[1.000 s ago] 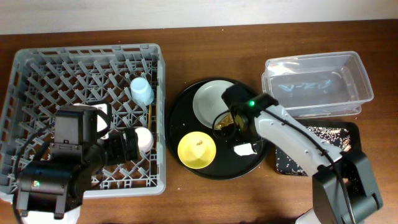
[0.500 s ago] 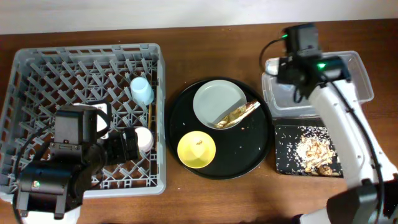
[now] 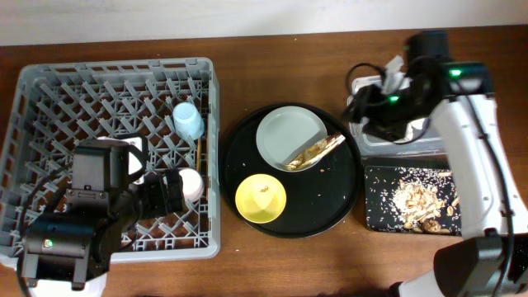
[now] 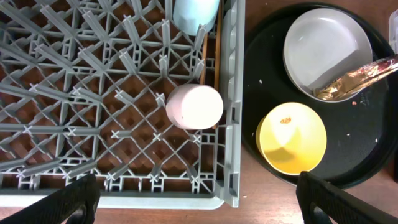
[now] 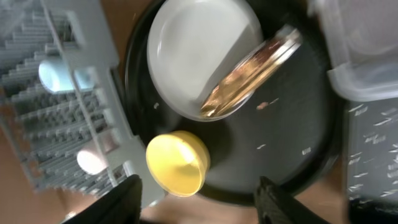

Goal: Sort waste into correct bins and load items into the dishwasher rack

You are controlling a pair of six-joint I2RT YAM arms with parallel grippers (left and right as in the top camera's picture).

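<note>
The grey dishwasher rack [image 3: 49, 99] holds the light-blue cup [image 3: 188, 120], the pink cup [image 3: 191, 184] and the wooden chopsticks [image 4: 209, 56]. On the round black tray [image 3: 330, 206] are the grey-green plate [image 3: 285, 132], the gold-brown wrapper [image 3: 315, 152] leaning on its rim, and the yellow bowl [image 3: 261, 198]. Beige food scraps [image 3: 417, 200] lie in the shallow black tray [image 3: 379, 216]. My right gripper [image 3: 369, 111] is partly closed over the left end of the clear tub [image 3: 483, 99]. My left gripper [image 3: 169, 194] is open and empty above the rack's front, by the pink cup. The napkin is by my right gripper.
The round tray sits between the rack and the two bins. The tub stands behind the black tray at the right. My right arm [image 3: 470, 165] crosses above both bins. Brown table shows along the front edge [image 3: 313, 272].
My right arm left the round tray, went over the tub and now points left there. The napkin seen on the tray is gone from it. Scraps now lie in the black tray. The left arm has not moved.
</note>
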